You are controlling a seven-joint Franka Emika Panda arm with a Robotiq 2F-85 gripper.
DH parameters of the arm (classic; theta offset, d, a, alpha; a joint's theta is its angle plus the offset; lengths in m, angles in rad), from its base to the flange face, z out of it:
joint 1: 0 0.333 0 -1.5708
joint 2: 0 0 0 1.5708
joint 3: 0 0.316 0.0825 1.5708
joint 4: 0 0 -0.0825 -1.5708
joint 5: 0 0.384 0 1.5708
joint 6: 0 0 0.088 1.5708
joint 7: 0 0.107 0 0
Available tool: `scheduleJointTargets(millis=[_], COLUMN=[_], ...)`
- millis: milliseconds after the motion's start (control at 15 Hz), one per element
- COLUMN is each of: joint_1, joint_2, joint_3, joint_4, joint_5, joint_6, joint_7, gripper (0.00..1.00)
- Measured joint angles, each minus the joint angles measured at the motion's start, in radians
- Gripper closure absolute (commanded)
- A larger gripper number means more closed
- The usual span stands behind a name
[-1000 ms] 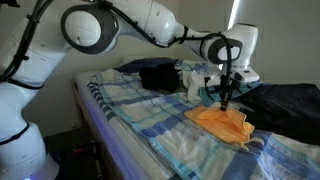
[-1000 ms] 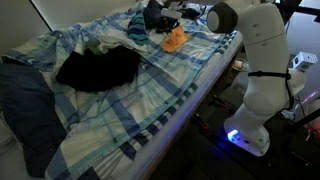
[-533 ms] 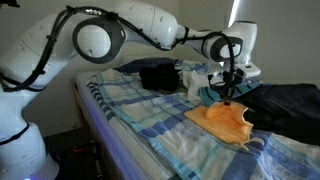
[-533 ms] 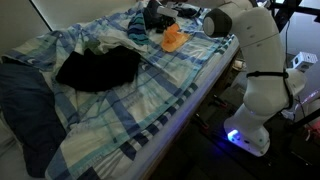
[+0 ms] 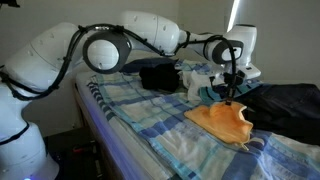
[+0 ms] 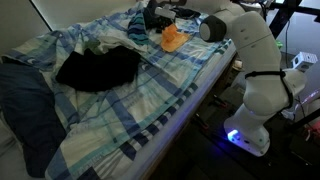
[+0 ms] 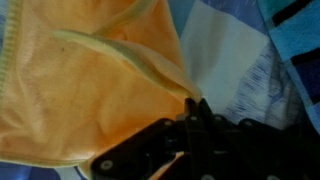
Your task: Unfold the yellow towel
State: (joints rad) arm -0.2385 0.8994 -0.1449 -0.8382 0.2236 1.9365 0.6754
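There is one small yellow-orange soft cloth towel (image 5: 226, 121). One blue-white plaid bedsheet (image 5: 140, 110) is in view. Dark clothing comes to two pieces: one black crumpled garment (image 6: 97, 68) and one dark blue crumpled cloth (image 6: 25, 110). One white jointed robot arm (image 5: 150, 30) appears, bearing one black pincer (image 5: 230, 98).

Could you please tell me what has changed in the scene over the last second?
The arm's elbow swung across above the bed, and the pincer shifted slightly, drawing up the far edge of the yellow towel. The pincer stayed shut on that edge. The dark clothing and the plaid bedsheet lie as before.
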Motion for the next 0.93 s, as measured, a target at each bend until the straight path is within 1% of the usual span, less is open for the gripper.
scheduleJointTargets(millis=[400,933], joint_1=[0.0,-0.001], joint_2=[0.007,0.023], joint_3=[0.004,0.051], joint_4=[0.005,0.023], joint_5=[-0.001,0.001], joint_6=[0.001,0.002], joint_7=[-0.001,-0.001], gripper=[0.95,0.96])
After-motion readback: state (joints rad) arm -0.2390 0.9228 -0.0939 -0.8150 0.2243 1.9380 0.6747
